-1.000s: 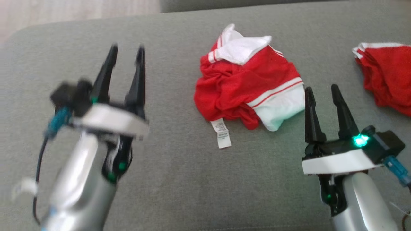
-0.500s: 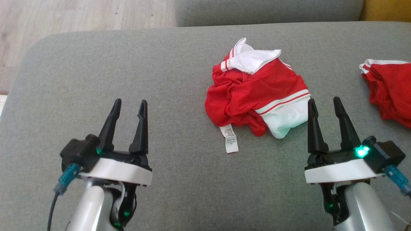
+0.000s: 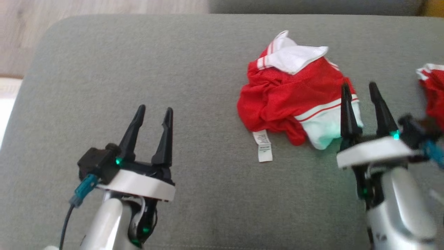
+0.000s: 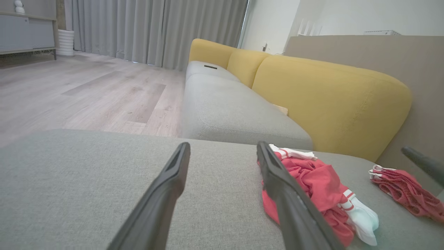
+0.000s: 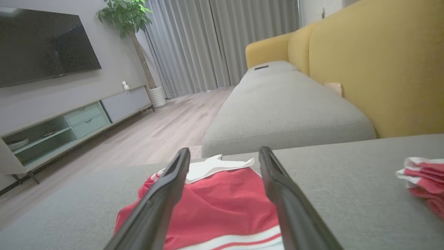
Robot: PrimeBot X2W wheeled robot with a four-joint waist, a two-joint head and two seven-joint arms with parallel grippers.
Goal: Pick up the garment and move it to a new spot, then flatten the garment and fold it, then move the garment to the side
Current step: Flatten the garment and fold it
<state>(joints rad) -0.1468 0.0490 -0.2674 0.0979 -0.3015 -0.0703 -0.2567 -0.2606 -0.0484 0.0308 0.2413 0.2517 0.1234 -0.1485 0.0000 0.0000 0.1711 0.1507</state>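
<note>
1. Grey cushion (image 3: 104, 62) makes up the work surface, with pale wood floor (image 3: 69, 7) beyond its far-left corner.
2. Well left of the garment (image 3: 277, 97), the left hand (image 3: 155, 108) hovers over bare cushion. Its fingers (image 3: 165, 139) are spread and hold nothing.
3. At the garment's near-left edge a white label (image 3: 264, 147) lies flat on the cushion.
4. The garment itself, red mesh with white striped trim, sits crumpled in a heap right of centre, with a white flap turned over on its far side.
5. At the garment's near-right edge is the right hand (image 3: 358, 85), fingers spread and empty. In the head view its tips overlap the white-banded part. In the right wrist view the red cloth lies between and below the fingers. Whether they touch the fabric I cannot tell.
6. Well right of the garment, at the edge of the head view, lies a second red piece (image 3: 432, 90). In the left wrist view it looks like a tidier pile, so I take it to be no part of this round.
7. Progress, as I judge it: nothing is done. The garment is not lifted, flattened or folded. The step in hand looks like the reach for the first pick-up, with the right hand closest. Left to do: grasp it, carry it to a new spot (the bare cushion left of the garment seems roomy), spread it, fold it and set it aside.
</note>
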